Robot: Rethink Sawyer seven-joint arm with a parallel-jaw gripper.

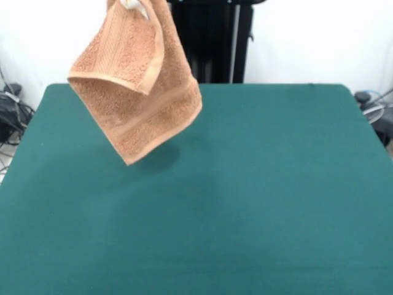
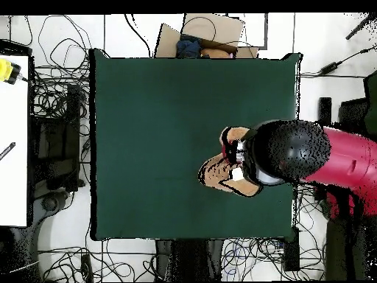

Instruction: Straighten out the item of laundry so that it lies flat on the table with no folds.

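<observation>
Towel [image 1: 138,92] up in the air, that's the headline: the orange-tan terry cloth dangles above the far left part of the bench [image 1: 258,203] in the front view, its top running out of the picture at the upper edge. It hangs clear of the surface, lowest corner pointing down over a soft shadow on the green. One flap is folded over the front, its pale woven border band running diagonally, and a second band crosses the lower body of the cloth. A bit of white shows right at the top, by the edge. The pile looks looped and nubby, the bands smoother.

The bench itself is a broad rectangle of dark green, felt-like cloth, matte and even. Behind it, a white wall and the black pedestal [image 1: 215,40] at the far side. Cables trail on the floor off both far corners.

From overhead, the red and black arm [image 2: 324,162] reaches in from the right over the bench's right-hand part, its dark rounded head covering part of the gripper [image 2: 239,158]. The towel [image 2: 217,173] bunches out from under it, tan against the green. The fingers show in part, white against the towel, closed on the cloth at its top. Around the bench: white floor, tangles of black cable, a white board [image 2: 13,140] at the left, cardboard [image 2: 210,33] at the top edge.
</observation>
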